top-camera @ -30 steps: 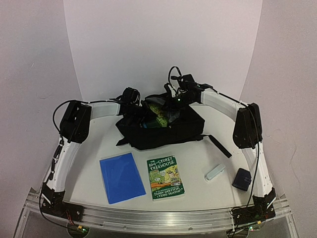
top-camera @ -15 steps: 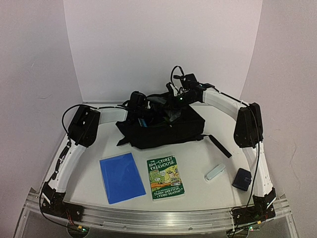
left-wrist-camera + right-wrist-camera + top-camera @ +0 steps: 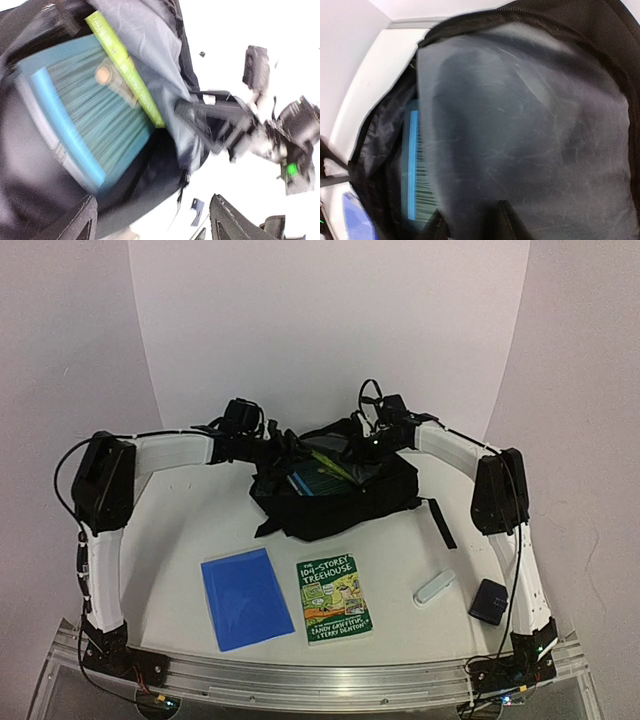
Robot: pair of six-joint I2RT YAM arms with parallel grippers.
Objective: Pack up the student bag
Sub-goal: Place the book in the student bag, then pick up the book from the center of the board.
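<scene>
Top view: even, diffuse light. Backdrop and tabletop [image 3: 195, 520] are bright, with only soft shadows around the student bag [image 3: 330, 515]. Sharp enough to read the book cover [image 3: 335, 598]. Left wrist: heavy motion blur, teal book [image 3: 95, 115] smeared, tabletop blown out to white. Right wrist: bag's grey lining [image 3: 520, 125] soft and out of focus, dim inside.

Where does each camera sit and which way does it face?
Top external: above and behind the robot, looking down at the table; left arm and right arm show.
Left wrist: on the left gripper, looking into the student bag at a teal book; own fingertips below.
Right wrist: on the right gripper, close against the bag's grey lining; own fingers below.
Both wrist views share the teal book.
</scene>
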